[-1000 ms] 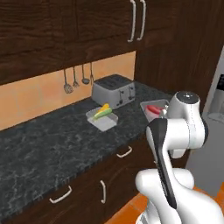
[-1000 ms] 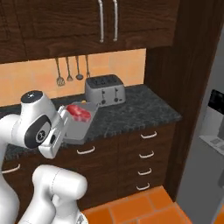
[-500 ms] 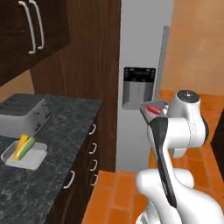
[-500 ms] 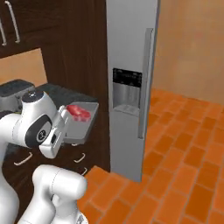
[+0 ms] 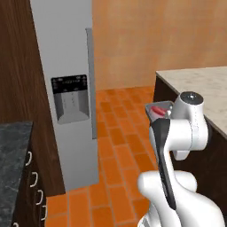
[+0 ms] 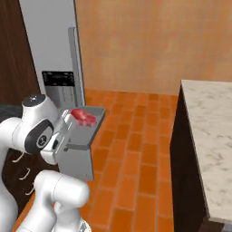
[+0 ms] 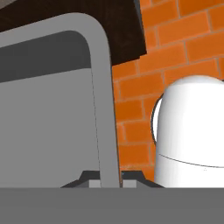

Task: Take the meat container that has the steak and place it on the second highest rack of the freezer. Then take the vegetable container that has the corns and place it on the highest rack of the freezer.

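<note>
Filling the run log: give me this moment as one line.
gripper: shut on meat container rim | steak: in container | freezer: doors closed

An orange brick-tile floor point(image 5: 119, 146) runs back to a plain tan wall point(image 6: 149, 41). A pale marble-topped island point(image 6: 208, 122) with dark sides fills the right; dark wood cabinetry point(image 5: 17, 88) rises at upper left.

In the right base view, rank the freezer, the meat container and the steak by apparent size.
1. freezer, though cut off by the frame
2. meat container, nearer the camera yet clearly smaller
3. steak, lying in the container
</note>
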